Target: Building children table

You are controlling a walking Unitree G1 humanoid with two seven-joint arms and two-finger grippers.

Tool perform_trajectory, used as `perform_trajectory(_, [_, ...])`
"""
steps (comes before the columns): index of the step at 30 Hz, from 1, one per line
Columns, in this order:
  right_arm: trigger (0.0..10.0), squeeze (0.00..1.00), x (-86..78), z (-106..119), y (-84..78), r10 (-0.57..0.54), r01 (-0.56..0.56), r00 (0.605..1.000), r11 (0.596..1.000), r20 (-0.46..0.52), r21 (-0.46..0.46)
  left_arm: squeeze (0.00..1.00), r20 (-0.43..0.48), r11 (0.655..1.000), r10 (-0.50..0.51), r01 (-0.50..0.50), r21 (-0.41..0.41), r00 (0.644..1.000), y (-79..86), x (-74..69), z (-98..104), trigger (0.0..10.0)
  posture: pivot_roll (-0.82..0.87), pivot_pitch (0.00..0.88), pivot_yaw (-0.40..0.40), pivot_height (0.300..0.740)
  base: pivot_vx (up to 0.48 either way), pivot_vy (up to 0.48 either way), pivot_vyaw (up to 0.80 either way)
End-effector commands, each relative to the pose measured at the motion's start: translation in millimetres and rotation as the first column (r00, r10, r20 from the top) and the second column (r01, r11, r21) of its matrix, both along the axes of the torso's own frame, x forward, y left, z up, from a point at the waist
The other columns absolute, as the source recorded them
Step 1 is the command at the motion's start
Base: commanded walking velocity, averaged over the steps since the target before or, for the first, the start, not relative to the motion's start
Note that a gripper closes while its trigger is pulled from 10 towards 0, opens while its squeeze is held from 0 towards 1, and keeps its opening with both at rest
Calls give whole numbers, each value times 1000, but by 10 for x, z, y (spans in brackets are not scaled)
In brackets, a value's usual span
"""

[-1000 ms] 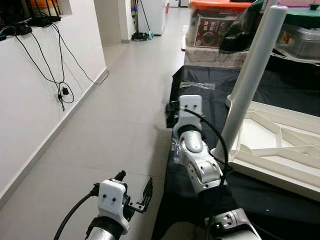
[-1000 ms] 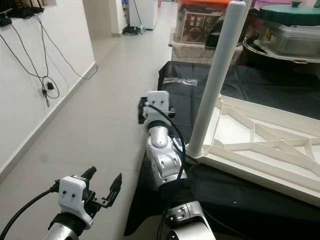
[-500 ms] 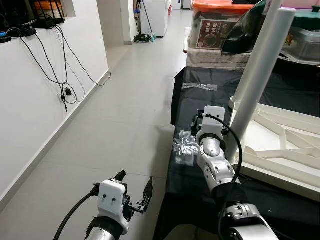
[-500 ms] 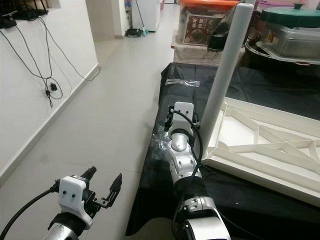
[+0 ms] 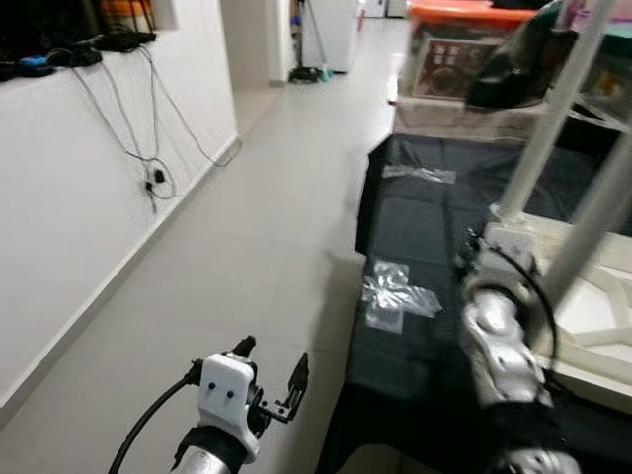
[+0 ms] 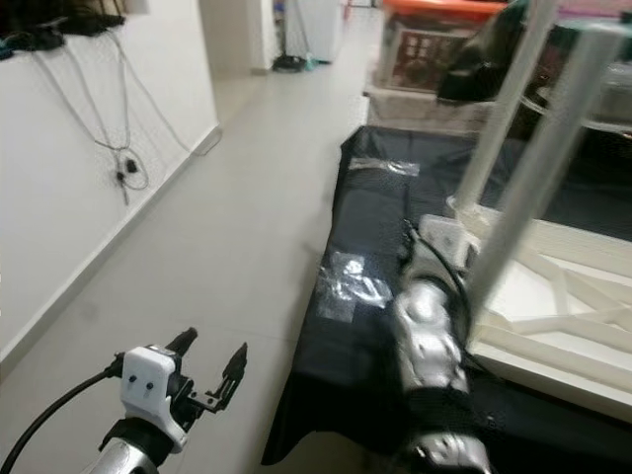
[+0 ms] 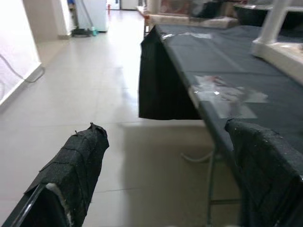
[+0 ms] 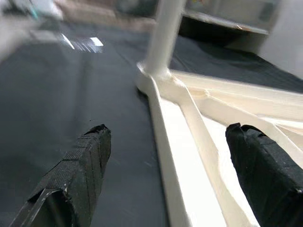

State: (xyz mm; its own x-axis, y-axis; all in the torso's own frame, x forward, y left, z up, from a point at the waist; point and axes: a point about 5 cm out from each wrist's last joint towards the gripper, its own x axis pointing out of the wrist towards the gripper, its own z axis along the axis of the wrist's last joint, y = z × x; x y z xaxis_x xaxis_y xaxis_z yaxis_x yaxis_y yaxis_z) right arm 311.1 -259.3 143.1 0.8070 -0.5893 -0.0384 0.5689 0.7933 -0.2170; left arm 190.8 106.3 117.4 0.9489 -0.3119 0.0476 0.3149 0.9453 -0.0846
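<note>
The right gripper [image 8: 165,175] is hovering with its fingers [image 8: 80,165] spread wide apart, holding nothing, just above the black cloth [image 8: 61,85]. The upturned white children's table [image 8: 199,109] is lying right ahead of it, its rim running between the two fingers, and one white leg [image 8: 165,33] is standing upright at the far corner. A nearer leg [image 6: 538,168] is rising beside the blurred right arm [image 6: 430,336]. The left gripper [image 7: 161,179] is hanging open over the tiled floor [image 7: 71,80], well apart from the table, beside the cloth's edge.
</note>
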Motion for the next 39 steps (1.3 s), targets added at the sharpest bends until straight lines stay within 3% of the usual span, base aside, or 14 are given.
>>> perform_trajectory(1, [10000,0,-38,19,-108,-41,41,999,999,-4,-12,0,-23,1000,-7,7,7,1000,-3,-4,-40,10000,51,19,-8,740,0,0,0])
perform_trajectory(3, [10000,0,-79,35,-318,-71,70,997,995,-12,-68,0,-22,1000,-7,7,10,1000,4,-3,-38,10000,48,22,-5,740,0,0,0])
perform_trajectory(6, [10000,0,-79,35,-318,-71,70,997,995,-12,-68,0,-22,1000,-7,7,10,1000,4,-3,-38,10000,48,22,-5,740,0,0,0])
perform_trajectory(7, [10000,0,-73,108,-533,-121,119,993,986,-12,-121,0,-23,1000,-8,9,12,1000,7,-3,-39,10000,48,22,-3,740,0,0,0])
perform_trajectory(11, [10000,0,-64,181,-715,-226,220,974,966,-30,-135,0,-26,1000,-9,9,14,1000,13,-5,-42,10000,48,23,-3,740,0,0,0])
perform_trajectory(15, [10000,0,42,163,-519,-136,134,990,990,-38,-48,0,-27,1000,-8,8,13,1000,16,-8,-38,10000,52,25,-3,740,0,0,0])
perform_trajectory(16, [10000,0,137,166,-324,-38,38,999,999,-25,-5,0,-27,1000,-9,9,11,1000,13,-11,-34,10000,55,29,-1,740,0,0,0])
perform_trajectory(17, [10000,0,137,166,-324,-38,38,999,999,-25,-5,0,-27,1000,-9,9,11,1000,13,-11,-34,10000,55,29,-1,740,0,0,0])
perform_trajectory(18, [10000,0,352,222,167,185,-186,983,982,20,32,0,-30,1000,-11,11,9,999,1,-19,-28,10000,64,40,-3,740,0,0,0])
perform_trajectory(19, [10000,0,423,252,354,266,-267,963,963,37,43,0,-32,1000,-11,12,7,999,-6,-24,-26,10000,65,42,-5,740,0,0,0])
perform_trajectory(22, [10000,0,458,269,447,305,-307,951,951,45,48,0,-33,1000,-12,12,6,999,-10,-28,-25,10000,65,42,-5,740,0,0,0])
perform_trajectory(24, [10000,0,633,348,697,406,-409,911,911,72,43,0,-31,1000,-11,11,1,999,-24,-52,-1,10000,80,68,-14,740,0,0,0])
perform_trajectory(33, [10000,0,900,511,848,434,-435,899,900,61,7,0,-23,1000,-20,20,5,1000,-88,-164,81,10000,97,113,-23,740,0,0,0])
perform_trajectory(39, [10000,0,939,386,606,349,-349,931,937,-107,24,0,-22,998,-61,61,12,998,-184,-306,188,10000,109,188,-32,740,0,0,0])
